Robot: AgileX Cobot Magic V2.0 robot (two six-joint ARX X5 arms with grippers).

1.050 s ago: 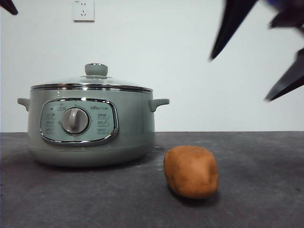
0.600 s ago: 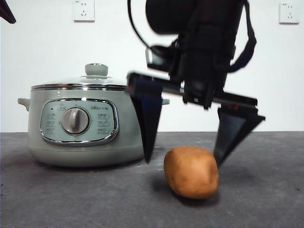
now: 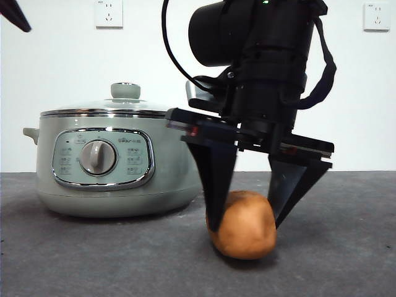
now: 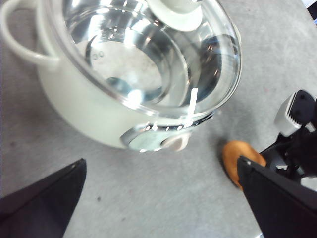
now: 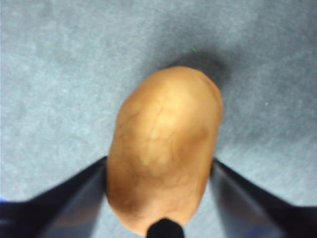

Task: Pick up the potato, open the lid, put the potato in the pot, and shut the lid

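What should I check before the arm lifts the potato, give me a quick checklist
1. Right gripper straddles the potato, one jaw on each side: ok.
2. Jaws pressing on the potato's sides: they look in contact in the right wrist view, firmness cannot tell.
3. Potato resting on the table, not yet lifted: ok.
4. Lid seated on the pot: ok, opening not yet done.
5. Left gripper open, above the pot, free for the lid: ok.
6. Right arm clear of the pot: ok.
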